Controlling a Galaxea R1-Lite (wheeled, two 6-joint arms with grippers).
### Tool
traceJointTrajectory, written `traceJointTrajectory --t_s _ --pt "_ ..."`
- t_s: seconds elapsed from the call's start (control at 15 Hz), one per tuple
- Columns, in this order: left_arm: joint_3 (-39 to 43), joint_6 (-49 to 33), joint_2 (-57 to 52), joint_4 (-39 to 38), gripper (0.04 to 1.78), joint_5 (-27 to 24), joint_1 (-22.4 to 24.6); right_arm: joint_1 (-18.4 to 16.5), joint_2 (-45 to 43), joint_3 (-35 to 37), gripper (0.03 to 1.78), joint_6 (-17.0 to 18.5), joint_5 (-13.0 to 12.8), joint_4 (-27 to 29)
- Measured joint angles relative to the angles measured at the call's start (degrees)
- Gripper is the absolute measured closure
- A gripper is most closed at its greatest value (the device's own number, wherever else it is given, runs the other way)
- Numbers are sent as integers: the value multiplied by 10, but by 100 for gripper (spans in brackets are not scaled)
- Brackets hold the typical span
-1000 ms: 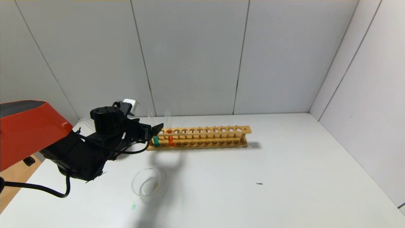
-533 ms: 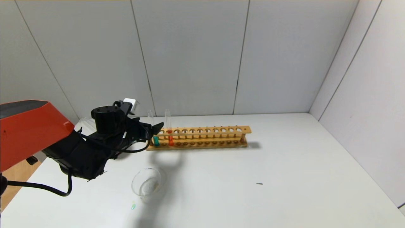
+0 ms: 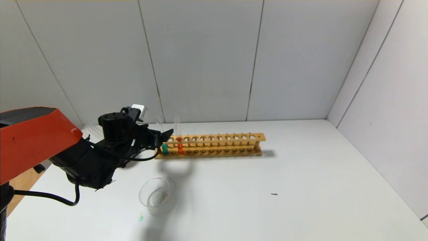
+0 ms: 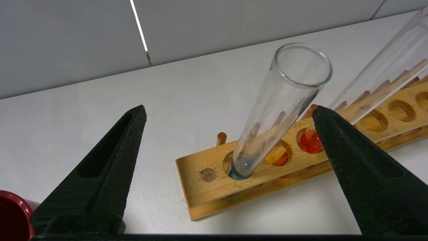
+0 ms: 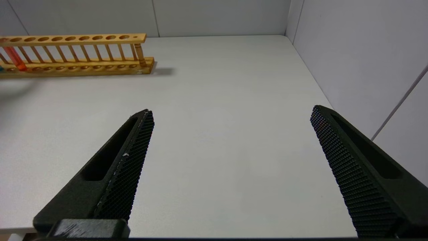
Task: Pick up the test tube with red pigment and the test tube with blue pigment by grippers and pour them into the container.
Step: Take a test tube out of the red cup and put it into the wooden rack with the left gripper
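Note:
The test tube with blue pigment [image 4: 277, 110] stands in the end hole of the wooden rack [image 4: 214, 187], and its teal liquid [image 3: 165, 149] shows low in the rack. Two holes along stands the test tube with red pigment [image 3: 180, 147], seen close up as a tilted clear tube [image 4: 384, 77]. My left gripper [image 4: 230, 110] is open at the rack's left end [image 3: 164, 137]. The blue tube sits in the gap between its fingers, touching neither. The container [image 3: 157, 195], a clear glass dish, sits on the table nearer to me. My right gripper [image 5: 232, 110] hangs open over bare table, holding nothing.
The rack [image 3: 214, 144] runs left to right across the white table, most holes empty. A dark red cup [image 4: 13, 214] stands close beside the left gripper. A small green spot [image 3: 140, 218] lies near the dish. Grey walls close the back and right sides.
The left arm has edged slightly forward and right toward the rack. Its gripper stays open around the blue tube. Tubes and dish have not moved.

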Motion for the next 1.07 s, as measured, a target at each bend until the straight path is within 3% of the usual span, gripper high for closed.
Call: traceJointTrajectory --t_s 0.27,0.4,0.6,0.8,0.93,1.07 --pt "-3 0 3 0 10 0 0 0 0 0 10 0 0 0" --pt "-4 0 4 0 22 0 0 0 0 0 10 0 0 0" --pt "-1 2 4 0 60 0 -1 0 0 0 10 0 0 0" --pt "-1 2 4 0 116 0 -1 0 0 0 10 0 0 0" --pt "0 2 5 0 145 0 -2 0 0 0 10 0 0 0" --pt "0 1 5 0 152 -1 -1 0 0 0 10 0 0 0"
